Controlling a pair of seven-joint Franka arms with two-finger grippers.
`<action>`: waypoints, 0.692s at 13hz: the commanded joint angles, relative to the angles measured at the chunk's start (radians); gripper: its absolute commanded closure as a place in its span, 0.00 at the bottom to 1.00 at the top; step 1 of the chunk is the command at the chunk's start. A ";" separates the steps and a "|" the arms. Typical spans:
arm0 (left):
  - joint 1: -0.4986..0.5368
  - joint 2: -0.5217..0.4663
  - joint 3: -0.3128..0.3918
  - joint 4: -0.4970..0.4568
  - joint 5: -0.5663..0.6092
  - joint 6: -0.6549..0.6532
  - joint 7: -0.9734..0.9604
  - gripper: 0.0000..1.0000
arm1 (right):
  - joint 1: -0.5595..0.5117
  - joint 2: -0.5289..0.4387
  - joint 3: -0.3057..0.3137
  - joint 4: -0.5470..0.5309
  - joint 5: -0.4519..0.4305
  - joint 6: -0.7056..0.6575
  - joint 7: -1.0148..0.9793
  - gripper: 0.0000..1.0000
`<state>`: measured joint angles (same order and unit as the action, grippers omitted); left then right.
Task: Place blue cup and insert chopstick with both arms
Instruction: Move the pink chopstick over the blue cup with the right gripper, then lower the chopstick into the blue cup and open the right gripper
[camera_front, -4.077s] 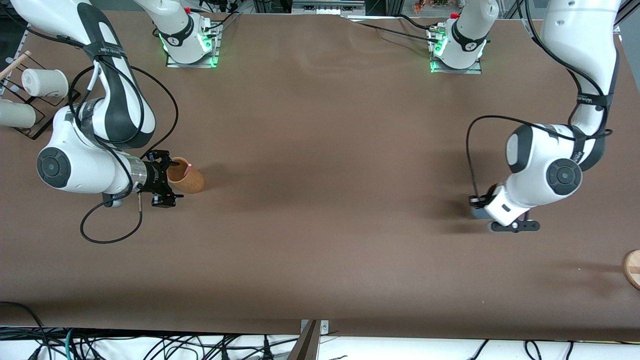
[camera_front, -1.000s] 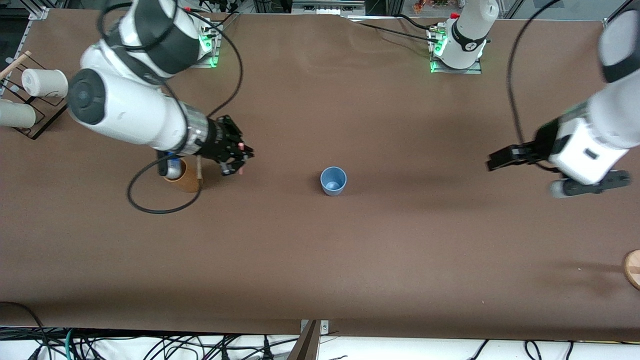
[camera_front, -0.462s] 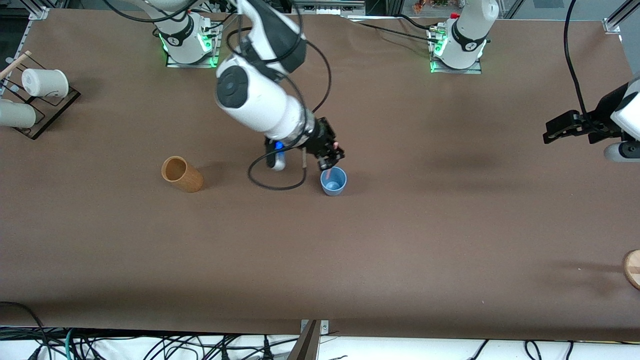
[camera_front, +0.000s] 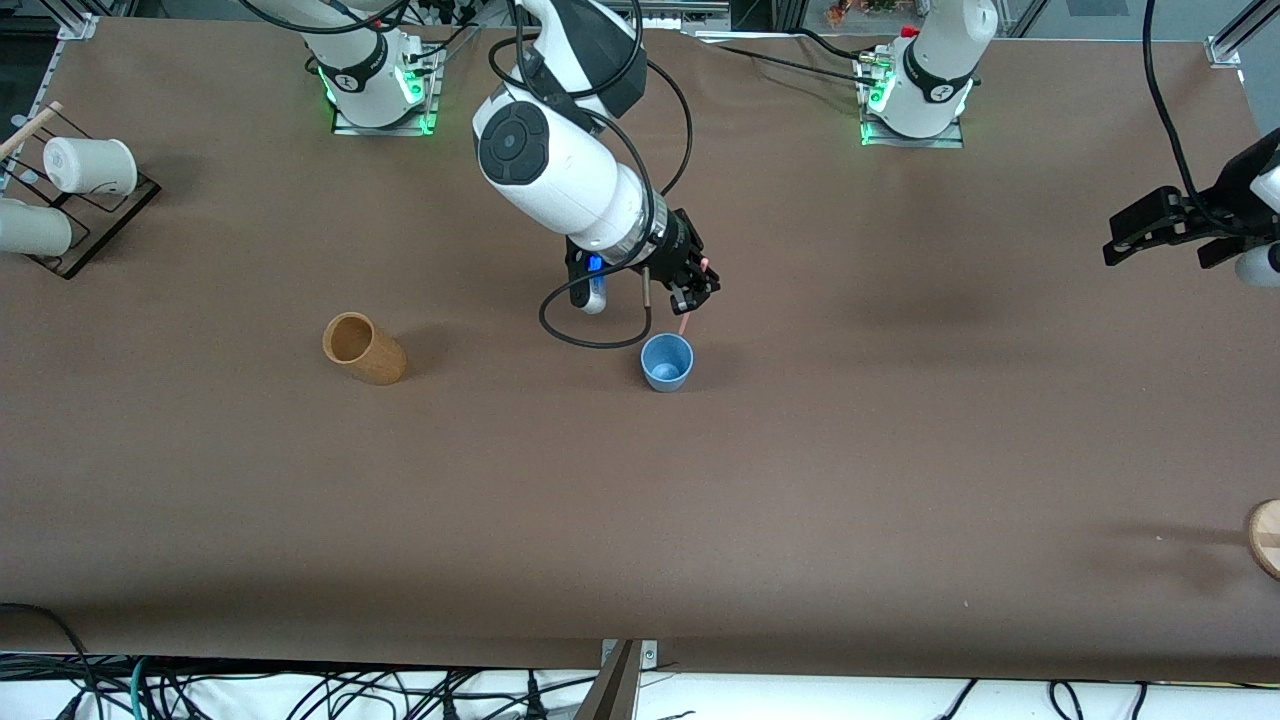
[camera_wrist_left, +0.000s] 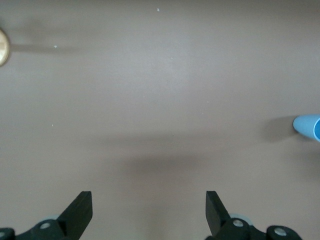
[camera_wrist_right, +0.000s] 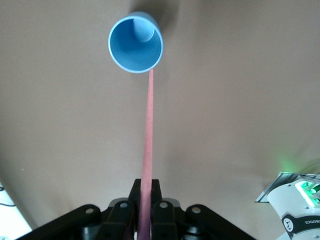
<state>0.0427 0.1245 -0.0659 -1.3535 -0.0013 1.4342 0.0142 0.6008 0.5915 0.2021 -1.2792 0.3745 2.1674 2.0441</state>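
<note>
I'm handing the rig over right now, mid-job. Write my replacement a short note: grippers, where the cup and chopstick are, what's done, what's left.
Right gripper: shut on the chopstick, held up over the table just above the blue cup. The stick's lower tip sits at the cup's rim and is not inside it.
Left gripper: open, holding nothing, hanging over the left arm's end of the table; that arm waits.
Blue cup: upright mid-table, open mouth up, nothing in it.
Done: cup placed, chopstick picked up and brought to the cup.
Left: lower the stick into the cup, release, pull the right arm back.
Also on the table: a tan wooden cup toward the right arm's end.
</note>
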 joint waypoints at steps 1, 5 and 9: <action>0.000 -0.036 0.001 -0.050 0.015 0.014 0.064 0.00 | -0.006 0.011 -0.001 0.018 0.006 -0.029 0.008 1.00; 0.003 -0.020 0.000 -0.041 0.015 0.008 0.067 0.00 | -0.006 0.047 -0.003 0.018 0.000 -0.023 0.005 1.00; 0.005 -0.011 0.000 -0.039 0.015 0.008 0.067 0.00 | -0.006 0.065 -0.004 0.018 -0.002 -0.012 -0.002 1.00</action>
<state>0.0434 0.1257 -0.0658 -1.3768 -0.0013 1.4342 0.0538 0.5968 0.6476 0.1947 -1.2803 0.3743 2.1553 2.0432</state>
